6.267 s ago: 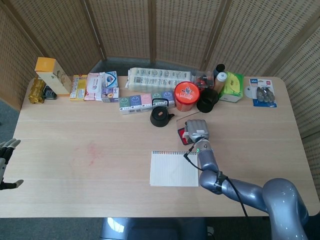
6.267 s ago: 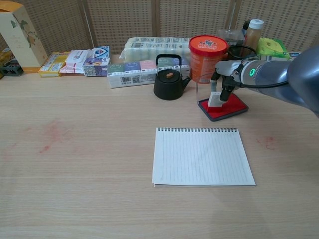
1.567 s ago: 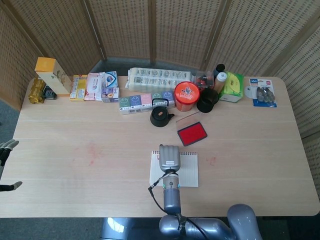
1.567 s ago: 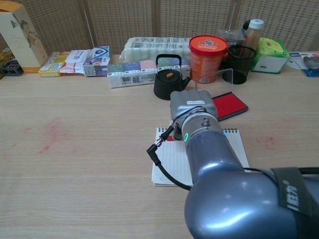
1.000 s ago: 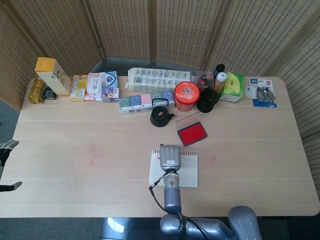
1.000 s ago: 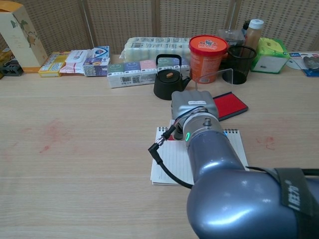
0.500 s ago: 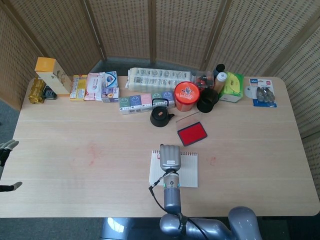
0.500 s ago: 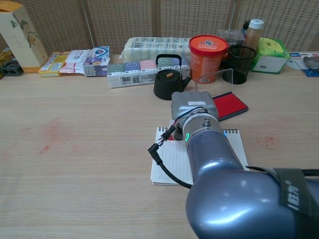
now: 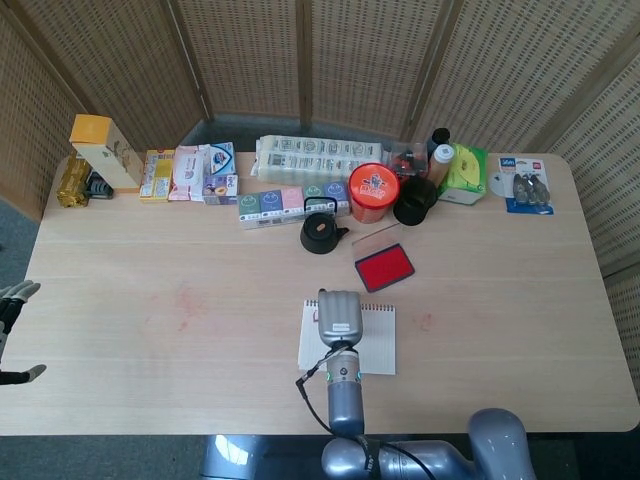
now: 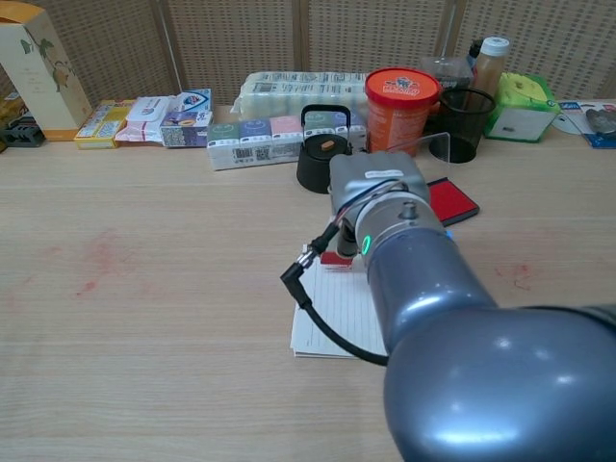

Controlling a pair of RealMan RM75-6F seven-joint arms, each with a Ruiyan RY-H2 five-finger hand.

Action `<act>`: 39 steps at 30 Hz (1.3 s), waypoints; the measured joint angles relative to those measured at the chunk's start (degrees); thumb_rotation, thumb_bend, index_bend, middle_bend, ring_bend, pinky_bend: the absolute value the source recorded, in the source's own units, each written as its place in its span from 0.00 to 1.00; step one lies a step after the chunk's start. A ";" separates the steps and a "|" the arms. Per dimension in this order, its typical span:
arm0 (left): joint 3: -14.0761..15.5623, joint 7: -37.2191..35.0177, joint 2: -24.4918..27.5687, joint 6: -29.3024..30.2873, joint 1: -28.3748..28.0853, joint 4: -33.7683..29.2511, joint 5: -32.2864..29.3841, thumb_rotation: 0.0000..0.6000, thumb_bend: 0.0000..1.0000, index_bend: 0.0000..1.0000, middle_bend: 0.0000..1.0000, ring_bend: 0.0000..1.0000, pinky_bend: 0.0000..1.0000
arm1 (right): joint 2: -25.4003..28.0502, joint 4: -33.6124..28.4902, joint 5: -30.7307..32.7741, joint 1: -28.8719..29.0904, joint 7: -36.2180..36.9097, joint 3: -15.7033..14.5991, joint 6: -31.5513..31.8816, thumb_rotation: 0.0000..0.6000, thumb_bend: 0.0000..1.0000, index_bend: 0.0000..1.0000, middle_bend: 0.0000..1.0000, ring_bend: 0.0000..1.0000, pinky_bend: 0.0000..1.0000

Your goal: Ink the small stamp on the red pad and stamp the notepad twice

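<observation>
Our right hand (image 9: 338, 316) hovers over the notepad (image 9: 376, 341), fingers hidden, grip unclear; any stamp marks are hidden. Left hand (image 9: 12, 310) idles open.

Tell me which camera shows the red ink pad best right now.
The head view: the whole red ink pad lies unobstructed behind the spiral notepad. In the chest view, the right arm hides most of it, leaving only its right end visible.

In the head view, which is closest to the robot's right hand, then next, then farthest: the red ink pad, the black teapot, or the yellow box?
From the right hand:
1. Red ink pad, just beyond, to its right.
2. Black teapot, further back.
3. Yellow box, far back-left corner.
</observation>
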 measured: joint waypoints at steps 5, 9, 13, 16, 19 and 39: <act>0.03 0.60 -0.19 -0.27 -0.17 -0.08 -0.05 1.00 0.00 0.00 0.00 0.00 0.00 | 2.25 -3.78 0.04 -0.26 -2.04 0.74 2.46 1.00 0.51 0.58 0.93 1.00 1.00; 0.05 1.15 -0.36 -0.28 -0.18 -0.27 -0.30 1.00 0.00 0.00 0.00 0.00 0.00 | 4.43 -6.38 0.42 -0.85 -3.13 0.95 4.05 1.00 0.51 0.58 0.93 1.00 1.00; 0.02 1.59 -0.47 -0.18 -0.17 -0.35 -0.52 1.00 0.00 0.00 0.00 0.00 0.00 | 5.96 -7.96 0.76 -1.78 -3.11 0.41 4.99 1.00 0.51 0.58 0.93 1.00 1.00; 0.05 2.02 -0.60 -0.39 -0.27 -0.39 -0.65 1.00 0.00 0.00 0.00 0.00 0.00 | 6.62 -8.80 0.81 -2.45 -2.58 -0.40 5.52 1.00 0.51 0.58 0.93 1.00 1.00; 0.06 2.25 -0.69 -0.40 -0.29 -0.47 -0.72 1.00 0.00 0.00 0.00 0.00 0.00 | 6.91 -9.04 0.91 -2.97 -1.82 -1.13 5.72 1.00 0.51 0.58 0.93 1.00 1.00; -0.01 1.76 -0.64 -0.59 -0.36 -0.20 -1.06 1.00 0.00 0.00 0.00 0.00 0.00 | 4.04 0.26 1.86 -3.55 3.29 -3.28 1.40 1.00 0.51 0.58 0.93 1.00 1.00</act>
